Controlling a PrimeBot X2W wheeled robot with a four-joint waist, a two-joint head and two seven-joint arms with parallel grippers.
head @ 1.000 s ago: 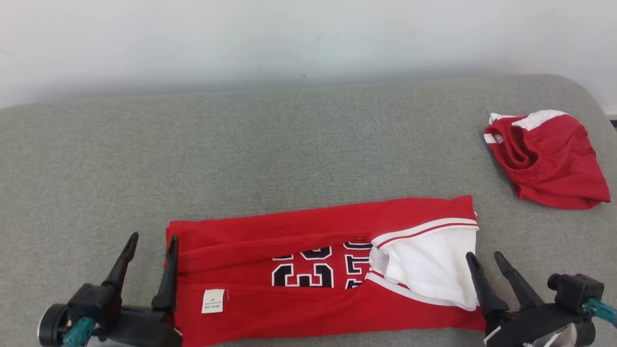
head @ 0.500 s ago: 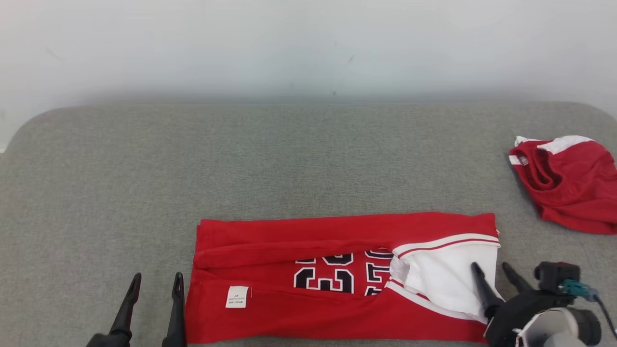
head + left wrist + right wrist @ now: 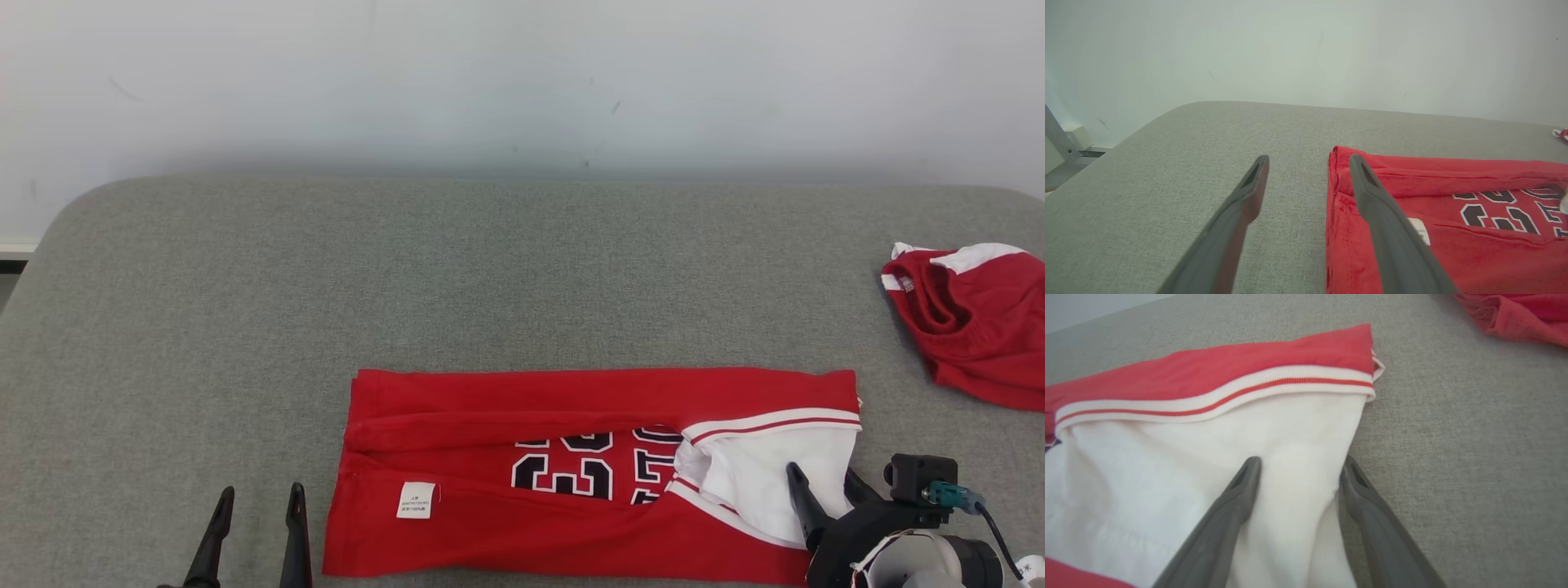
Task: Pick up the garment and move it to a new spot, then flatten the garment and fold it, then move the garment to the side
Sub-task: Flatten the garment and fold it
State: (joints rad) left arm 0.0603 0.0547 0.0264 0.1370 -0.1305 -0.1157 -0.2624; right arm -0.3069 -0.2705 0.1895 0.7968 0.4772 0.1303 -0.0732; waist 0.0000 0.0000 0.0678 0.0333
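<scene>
- The left tool (image 3: pixel 259 492) is released: its two dark fingers stand well apart and hold nothing between them.
- Just to the right of this tool lies the folded red garment (image 3: pixel 531 400), stretched out as a long band on the grey fabric surface (image 3: pixel 245 310).
- In the left wrist view, the left tool (image 3: pixel 1308 159) has bare grey cloth between its fingers. Its right finger runs over the garment's (image 3: pixel 1453 253) near short edge; whether it touches it cannot be told.
- A small white label (image 3: pixel 415 500) sits on the garment a little to the right of the left tool. Black-and-white number print (image 3: pixel 563 474) lies further along towards the right tool.
- The right tool (image 3: pixel 819 474) is also released, fingers spread.
- In the right wrist view, the right tool (image 3: pixel 1300 461) straddles the garment's white part (image 3: pixel 1188 457). Its left finger lies over the white cloth and its right finger lies along that cloth's outer edge.
- Ahead of the right tool's tips runs a white band with a red stripe (image 3: pixel 1229 396).
- A second, crumpled red garment (image 3: pixel 980 327) lies well apart, ahead and to the right of the right tool.
</scene>
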